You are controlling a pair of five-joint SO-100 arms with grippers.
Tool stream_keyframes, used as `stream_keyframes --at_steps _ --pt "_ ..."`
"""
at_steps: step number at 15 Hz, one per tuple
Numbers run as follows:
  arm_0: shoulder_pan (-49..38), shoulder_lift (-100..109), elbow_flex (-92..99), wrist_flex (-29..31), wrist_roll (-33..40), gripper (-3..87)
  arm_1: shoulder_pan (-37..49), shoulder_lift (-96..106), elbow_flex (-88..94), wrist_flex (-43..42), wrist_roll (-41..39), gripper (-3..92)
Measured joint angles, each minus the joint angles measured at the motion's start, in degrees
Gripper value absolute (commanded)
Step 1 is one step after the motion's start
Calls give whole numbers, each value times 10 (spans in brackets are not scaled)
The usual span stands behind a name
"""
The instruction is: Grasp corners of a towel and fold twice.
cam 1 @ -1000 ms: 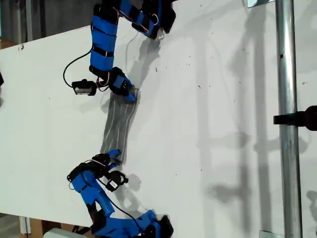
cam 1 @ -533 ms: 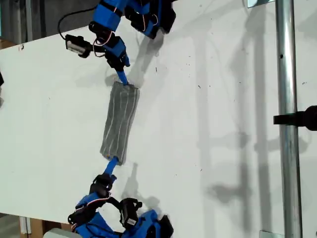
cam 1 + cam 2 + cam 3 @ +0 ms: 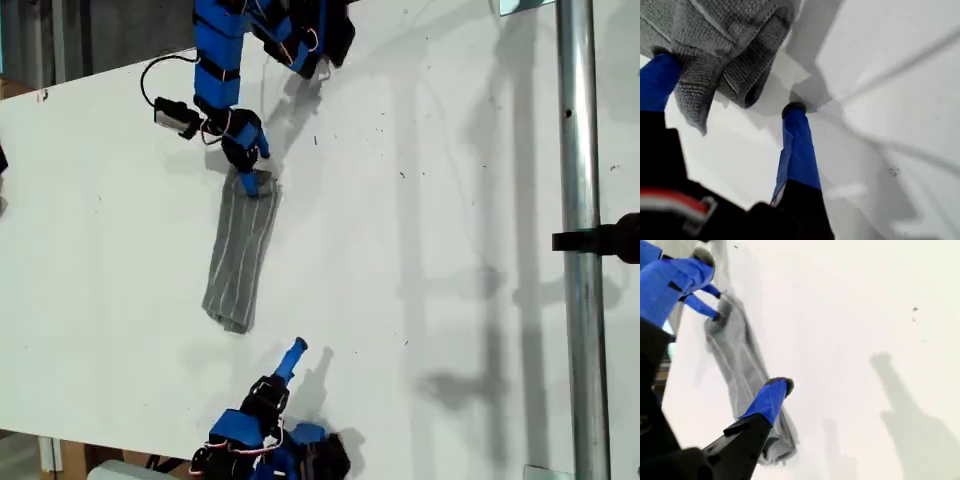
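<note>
Exterior view: towel [image 3: 240, 258] lay folded into a narrow strip on the table [image 3: 420, 250]. My first gripper [image 3: 250, 178] stood open, one jaw under the towel's far end, gripping nothing. My second gripper [image 3: 293, 352] stood open and empty, apart from the near end.

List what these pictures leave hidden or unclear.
- Towel layers: too small to count in the exterior view.
- Most of the towel in the first wrist view: cut off by the picture's edge; one finger of my first gripper is partly hidden behind the cloth.
- Towel stripes in the second wrist view: blurred.
</note>
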Motion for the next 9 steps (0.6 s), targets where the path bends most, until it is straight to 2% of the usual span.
stream_keyframes --at_steps 2,4,5,6,9 --pt "0 31 18 -3 -9 400 7 -95 -82 -5 0 396" --pt "1 61 25 4 -9 394 7 -196 -201 14 -21 311" --pt "1 74 30 9 -9 389 4 -249 -270 32 -43 242" --pt "1 87 36 12 -10 386 2 -294 -337 60 -76 21" --pt "1 136 60 19 -20 374 10 -404 -520 243 -156 -2"
